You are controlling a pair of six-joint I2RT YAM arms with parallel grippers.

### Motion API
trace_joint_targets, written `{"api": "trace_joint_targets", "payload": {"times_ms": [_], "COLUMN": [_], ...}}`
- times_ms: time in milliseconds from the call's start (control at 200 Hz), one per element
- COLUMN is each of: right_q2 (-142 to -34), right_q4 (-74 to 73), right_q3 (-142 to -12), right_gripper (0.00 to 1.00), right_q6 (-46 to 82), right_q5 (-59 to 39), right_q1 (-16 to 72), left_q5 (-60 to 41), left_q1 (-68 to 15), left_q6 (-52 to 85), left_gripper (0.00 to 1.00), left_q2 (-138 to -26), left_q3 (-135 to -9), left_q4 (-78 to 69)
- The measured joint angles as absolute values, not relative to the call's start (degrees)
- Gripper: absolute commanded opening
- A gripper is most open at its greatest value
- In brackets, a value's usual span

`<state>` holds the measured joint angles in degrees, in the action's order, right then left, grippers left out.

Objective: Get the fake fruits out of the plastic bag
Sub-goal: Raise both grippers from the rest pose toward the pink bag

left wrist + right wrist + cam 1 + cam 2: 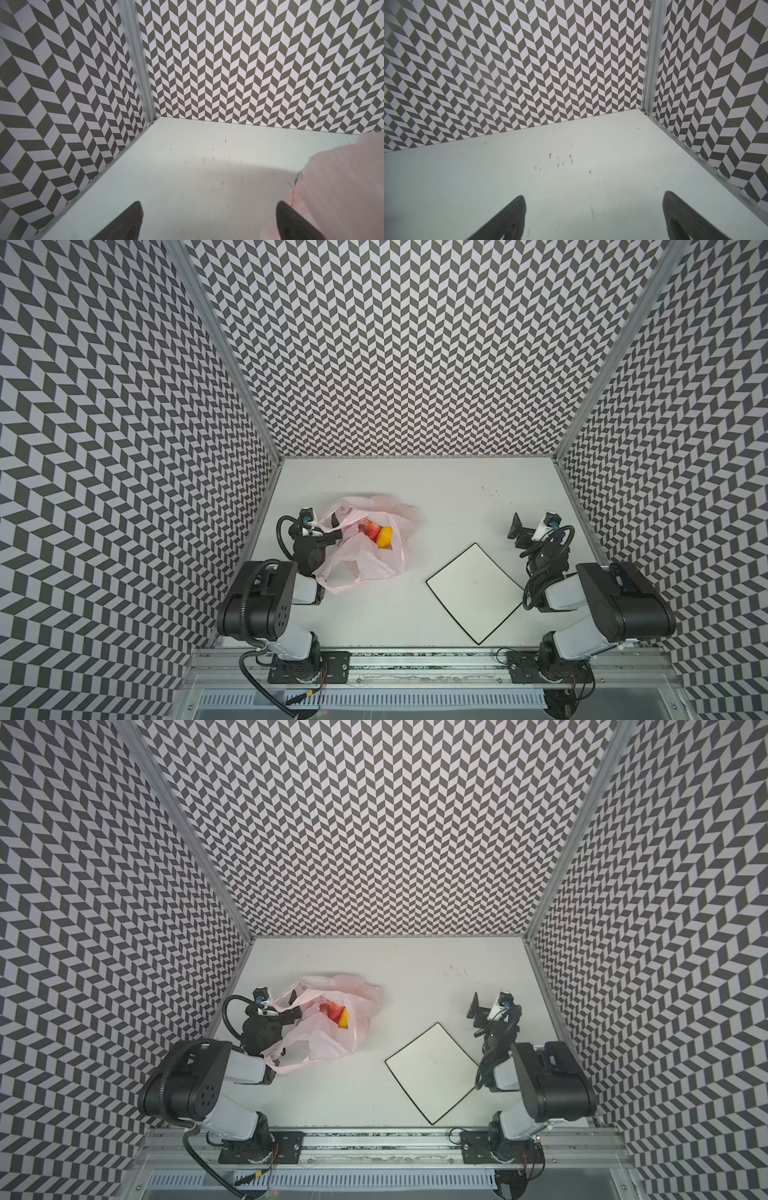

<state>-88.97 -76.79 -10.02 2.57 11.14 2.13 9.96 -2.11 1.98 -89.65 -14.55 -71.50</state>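
- The bag (365,556) lies slumped on the left of the counter (457,497), mouth open, fruits (376,531) piled inside.
- Our left fingers (133,220) are spread wide at its edge, holding nothing; right fingers (508,218) wide too, well apart, near the white board (476,593).
- We reckon the film's thin, floppy, slippery: pinch a handle loop. The fruits look light, glossy, likely to roll.
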Motion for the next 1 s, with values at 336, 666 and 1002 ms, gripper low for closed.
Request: {"api": "trace_joint_targets", "payload": {"times_ms": [336, 666, 1002], "right_q2": [-89.0, -89.0, -79.9], "right_q4": [-76.8, -76.8, -67.8], "right_q3": [-10.0, -10.0, -10.8], "right_gripper": [1.00, 0.99, 1.00], "right_q6": [2.6, 2.6, 1.5], "right_q5": [11.1, 11.1, 8.6], "right_q1": [2.1, 2.1, 2.3], "left_q5": [9.9, 10.0, 10.3], "left_q1": [-2.1, -2.1, -2.0], "left_q6": [2.0, 2.0, 1.7], "left_gripper": [1.00, 1.00, 1.00], "left_q2": [-89.6, -89.6, -78.8], "left_q3": [-14.5, -14.5, -10.9], "left_q4": [-71.5, -71.5, -68.2]}}
